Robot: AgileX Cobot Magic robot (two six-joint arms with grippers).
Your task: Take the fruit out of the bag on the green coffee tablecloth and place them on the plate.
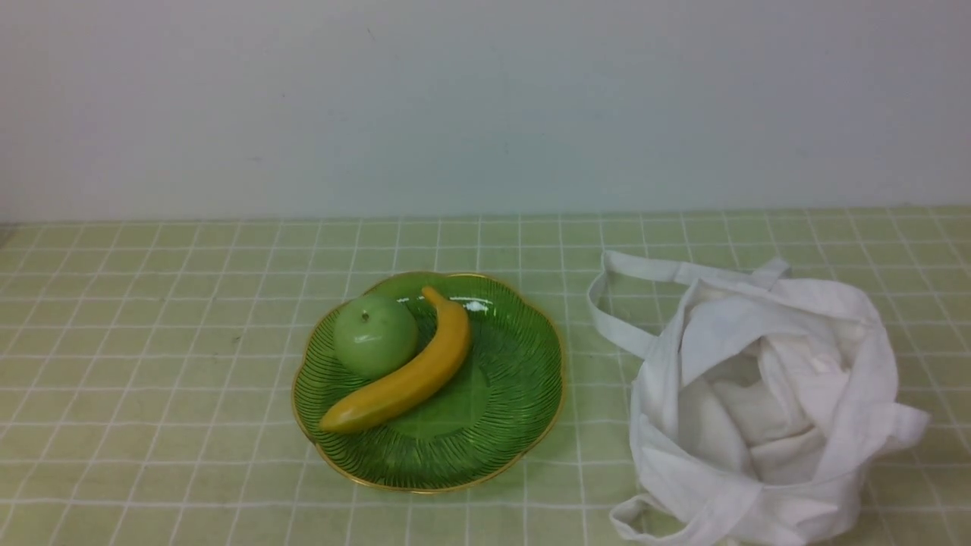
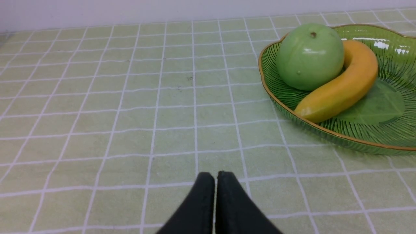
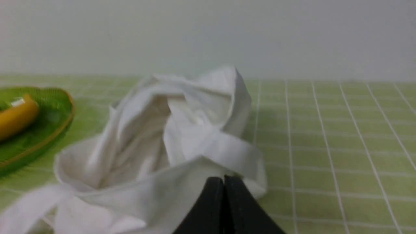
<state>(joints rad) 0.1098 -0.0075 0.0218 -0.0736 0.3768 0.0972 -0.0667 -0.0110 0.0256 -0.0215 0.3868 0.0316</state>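
Note:
A yellow banana (image 1: 406, 375) lies on the round green glass plate (image 1: 501, 409) at the table's middle, curved against a round green fruit (image 1: 375, 335). Both also show on the plate (image 2: 373, 139) in the left wrist view, banana (image 2: 341, 89) beside the green fruit (image 2: 310, 57). The white cloth bag (image 1: 766, 409) slumps open to the right of the plate, its inside showing only folded cloth. My left gripper (image 2: 216, 175) is shut and empty over bare tablecloth left of the plate. My right gripper (image 3: 223, 179) is shut and empty just short of the bag (image 3: 169, 143). Neither gripper shows in the front view.
The pale green checked tablecloth (image 1: 152, 364) covers the whole table up to a plain white wall (image 1: 485, 98). A bag strap (image 1: 614, 318) loops out toward the plate. The plate's edge (image 3: 48, 133) and banana tip (image 3: 16, 118) show in the right wrist view.

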